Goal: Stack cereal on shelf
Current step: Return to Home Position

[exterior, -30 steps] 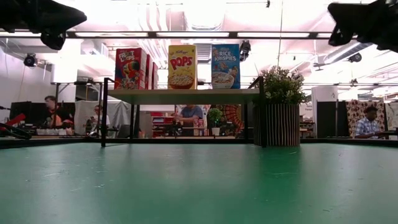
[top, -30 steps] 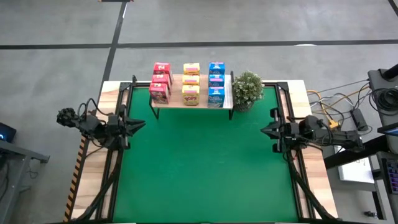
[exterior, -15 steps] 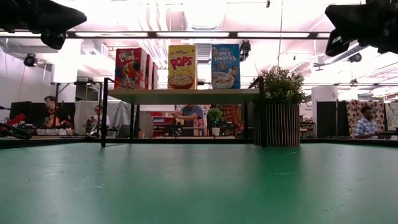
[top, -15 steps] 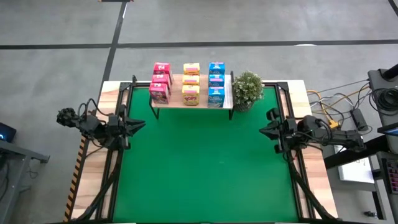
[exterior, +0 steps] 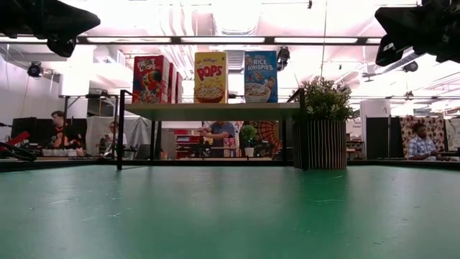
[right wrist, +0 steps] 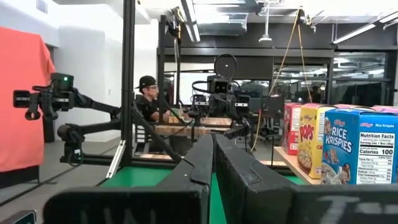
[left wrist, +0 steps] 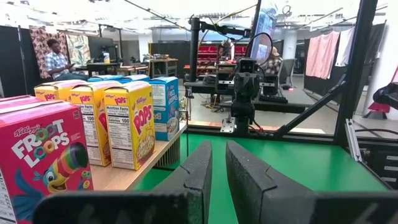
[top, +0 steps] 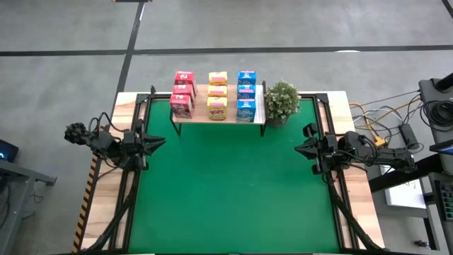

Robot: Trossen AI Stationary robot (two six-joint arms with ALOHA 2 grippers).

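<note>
All nine boxes of cereal [top: 217, 95] stood on the shelf [top: 200, 112] in three columns running front to back: the pink-red boxes [top: 182, 93] at the shelf's left end, the yellow boxes [top: 217, 105] in its middle, and the blue boxes [top: 245, 95] toward its right end. No box lay on the green surface [top: 226, 191] in front of the shelf, so the stacking looked complete.

The left gripper [top: 157, 142] hung well in front of the shelf, off its left end. Its fingers [left wrist: 198, 171] were drawn almost together and held nothing. The right gripper [top: 301, 149] hung well in front of the shelf, past its right end and the potted plant [top: 282, 100]. It was likewise closed and empty. Judging by this, all that remained was for both arms to settle into their rest pose.
</note>
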